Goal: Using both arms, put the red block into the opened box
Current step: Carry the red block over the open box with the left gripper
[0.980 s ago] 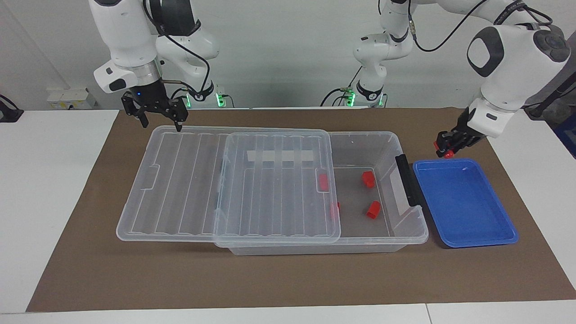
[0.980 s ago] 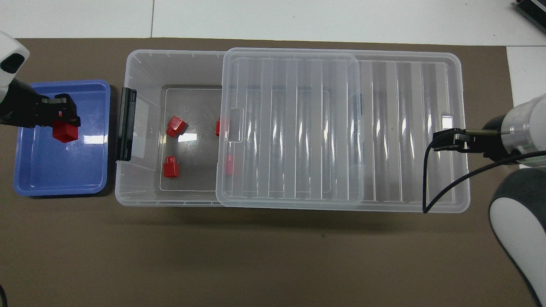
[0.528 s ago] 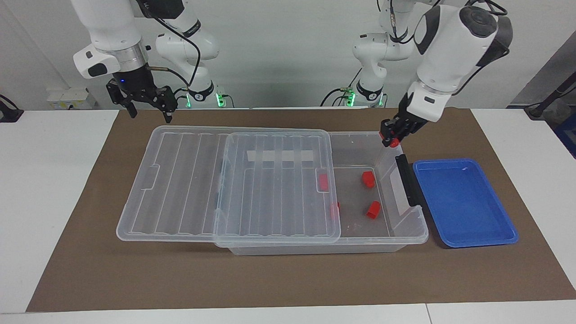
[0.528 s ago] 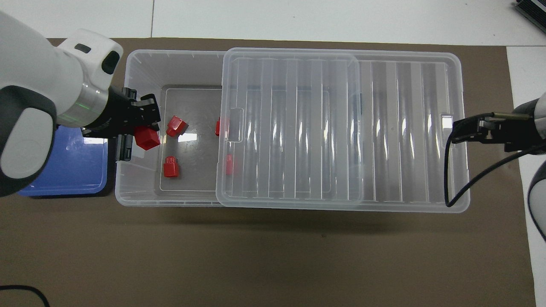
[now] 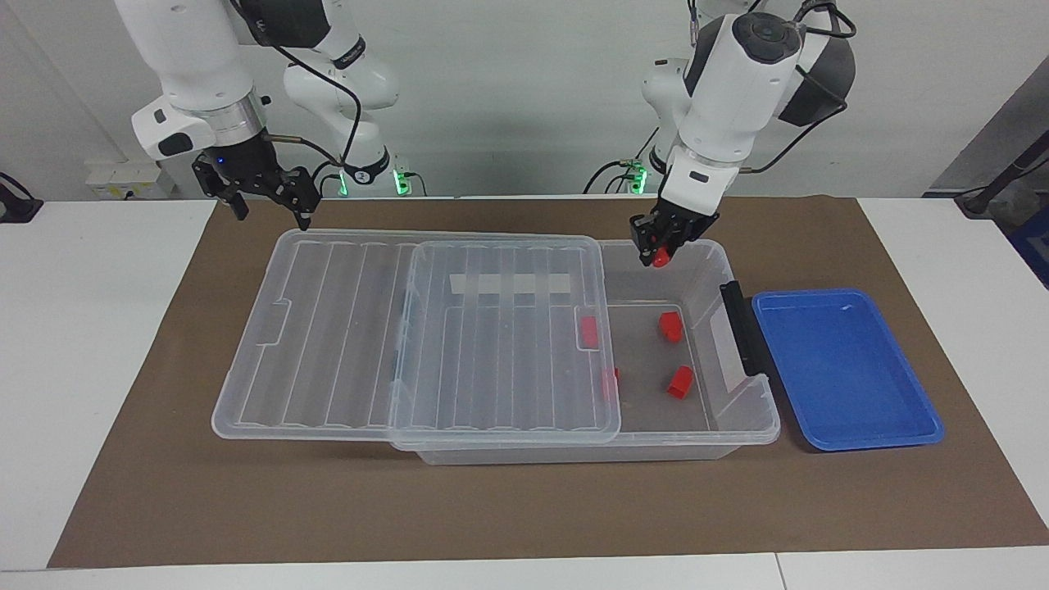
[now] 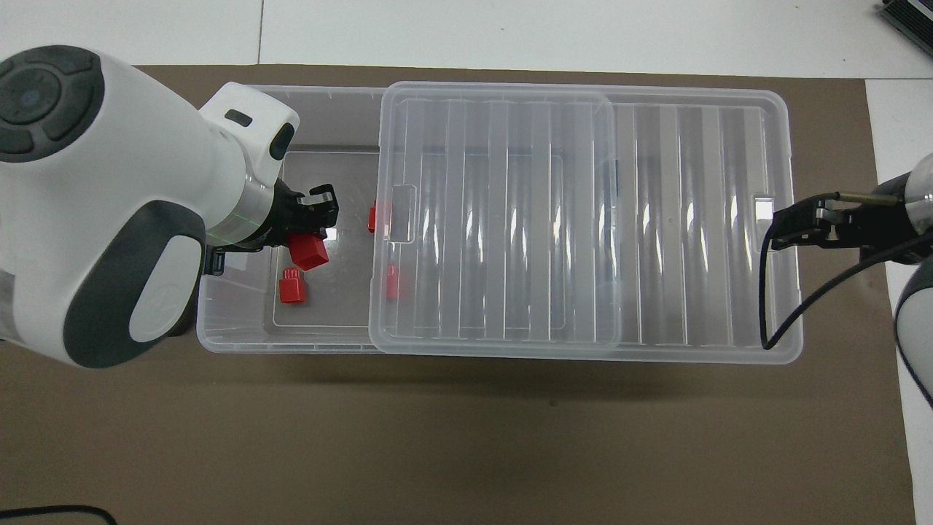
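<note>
The left gripper, jaws clamped on the red block, hangs over the open end of the box with release left, four blocks already inside, while the right gripper waits, jaws wide, over the slid-back lid.

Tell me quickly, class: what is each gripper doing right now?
Left gripper: shut on a red block, over the box's open end.
Right gripper: open, holding nothing, above the lid's edge.
</note>
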